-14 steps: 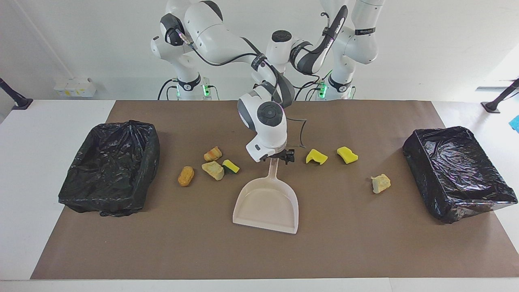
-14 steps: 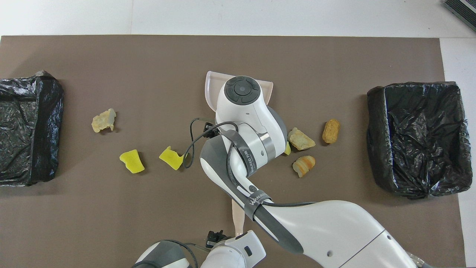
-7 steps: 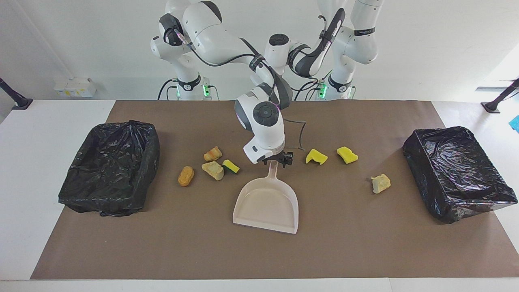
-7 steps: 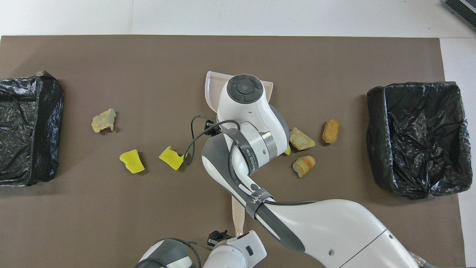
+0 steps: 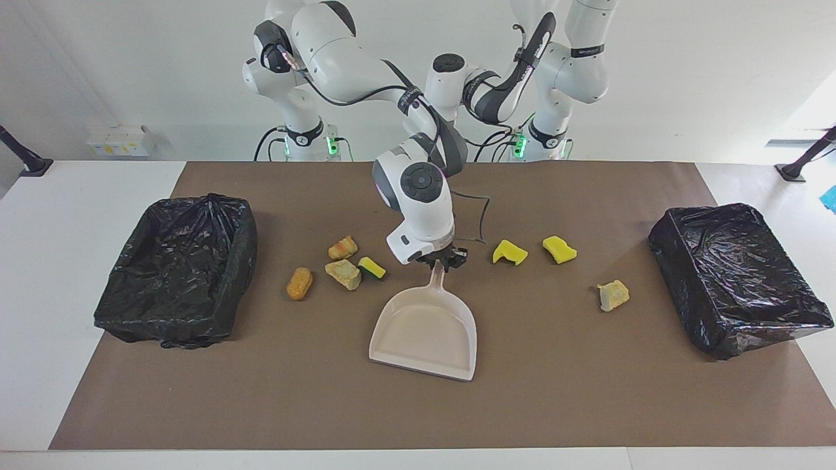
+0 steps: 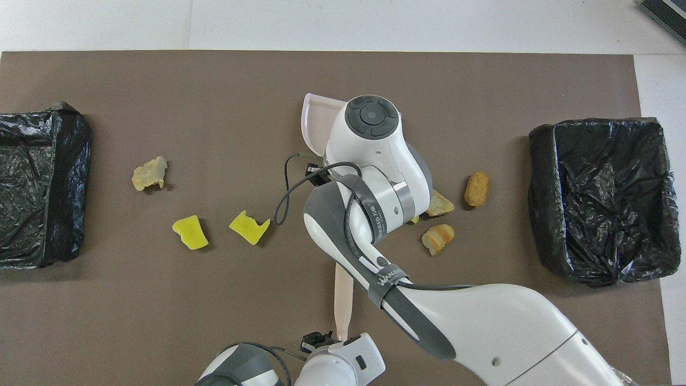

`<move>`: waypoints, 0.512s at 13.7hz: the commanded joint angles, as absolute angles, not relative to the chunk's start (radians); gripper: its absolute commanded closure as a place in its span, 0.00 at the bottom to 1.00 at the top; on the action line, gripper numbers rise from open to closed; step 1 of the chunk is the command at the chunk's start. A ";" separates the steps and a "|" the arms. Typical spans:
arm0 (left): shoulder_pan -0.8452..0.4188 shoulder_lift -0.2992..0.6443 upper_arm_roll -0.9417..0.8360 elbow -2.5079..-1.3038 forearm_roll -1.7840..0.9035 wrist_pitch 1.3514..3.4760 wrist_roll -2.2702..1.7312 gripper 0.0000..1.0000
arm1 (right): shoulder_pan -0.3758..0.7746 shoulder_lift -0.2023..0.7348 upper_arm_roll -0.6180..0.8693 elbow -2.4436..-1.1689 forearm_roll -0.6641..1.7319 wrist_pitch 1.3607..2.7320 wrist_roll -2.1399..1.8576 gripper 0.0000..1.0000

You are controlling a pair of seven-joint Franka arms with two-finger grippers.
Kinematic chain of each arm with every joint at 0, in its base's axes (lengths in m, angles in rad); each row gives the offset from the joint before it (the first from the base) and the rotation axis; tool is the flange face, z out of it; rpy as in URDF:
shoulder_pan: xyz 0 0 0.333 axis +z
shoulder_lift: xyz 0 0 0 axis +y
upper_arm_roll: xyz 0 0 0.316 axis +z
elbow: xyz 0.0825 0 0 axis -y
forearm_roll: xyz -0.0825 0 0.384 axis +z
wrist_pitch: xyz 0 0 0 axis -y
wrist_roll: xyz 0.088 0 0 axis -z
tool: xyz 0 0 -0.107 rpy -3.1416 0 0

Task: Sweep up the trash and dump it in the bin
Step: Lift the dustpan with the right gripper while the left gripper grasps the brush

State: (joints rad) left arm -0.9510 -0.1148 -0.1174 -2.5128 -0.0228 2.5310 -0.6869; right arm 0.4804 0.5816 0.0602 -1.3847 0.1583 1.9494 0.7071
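Note:
Several scraps of trash lie in a row across the brown mat: an orange-brown lump [image 5: 299,283], a tan lump [image 5: 343,273], a green-backed sponge [image 5: 371,267] and a striped lump [image 5: 343,247] toward the right arm's end. Two yellow sponges [image 5: 509,252] [image 5: 560,249] and a tan lump [image 5: 613,295] lie toward the left arm's end. Between the groups is the beige dustpan [image 5: 423,333]. My right gripper [image 5: 444,259] is shut on the dustpan's handle tip. My left gripper [image 6: 321,339] is low by the robots' edge, beside the end of a beige stick [image 6: 343,297].
A bin lined with a black bag [image 5: 163,326] stands at the right arm's end of the mat. A second one [image 5: 751,329] is at the left arm's end. The right arm's wrist [image 6: 370,161] covers the handle and part of the pan from above.
The right gripper has closed on the dustpan handle. The pan has shifted and turned slightly toward the right arm's end. The wrist moved the same way.

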 commanded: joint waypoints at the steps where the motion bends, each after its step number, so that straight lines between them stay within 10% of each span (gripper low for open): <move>1: -0.969 -0.123 -0.103 -2.517 -0.008 2.543 -0.693 0.76 | 0.413 0.480 0.072 -1.402 0.181 1.846 0.533 1.00; 7: -0.953 -0.156 -0.100 -2.465 -0.009 2.409 -0.689 1.00 | 0.230 0.246 0.069 -1.541 0.206 1.698 0.013 1.00</move>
State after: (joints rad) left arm -0.9513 -0.1209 -0.1128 -2.5033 -0.0222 2.5091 -0.6854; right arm 0.2862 0.3240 0.0590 -1.4423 0.1850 1.6893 0.1446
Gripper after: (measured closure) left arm 0.744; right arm 0.687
